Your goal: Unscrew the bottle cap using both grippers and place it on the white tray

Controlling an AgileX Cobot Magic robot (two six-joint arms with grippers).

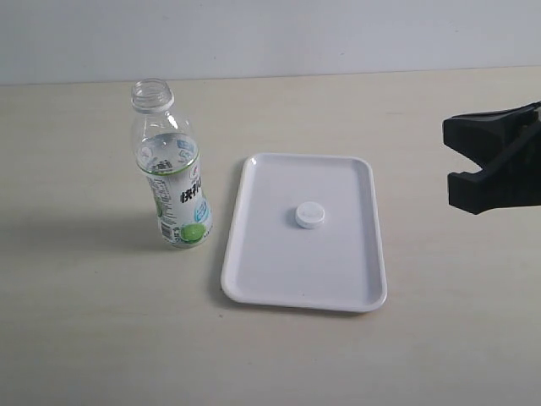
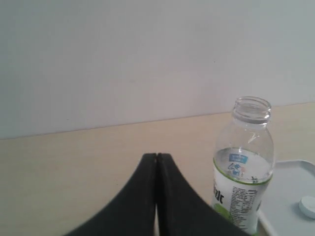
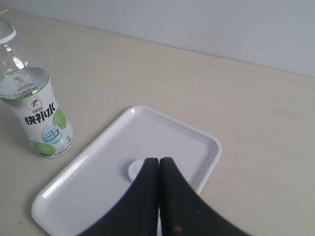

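Note:
The open-necked clear bottle [image 1: 173, 182] with its white-and-green label stands upright on the table, left of the white tray [image 1: 254, 254]. The white bottle cap [image 1: 310, 215] lies flat near the tray's middle. My right gripper [image 1: 456, 161] hovers at the right edge, apart from the tray; its wrist view shows it [image 3: 158, 160] shut and empty, with the cap [image 3: 134, 169] partly behind its fingertips. My left gripper [image 2: 156, 156] is shut and empty, with the bottle [image 2: 243, 167], tray [image 2: 290, 187] and cap [image 2: 308, 206] off to one side. The exterior view does not show the left gripper.
A pale beige tabletop [image 1: 84, 321] runs back to a plain light wall [image 1: 270, 34]. Nothing else stands on the table.

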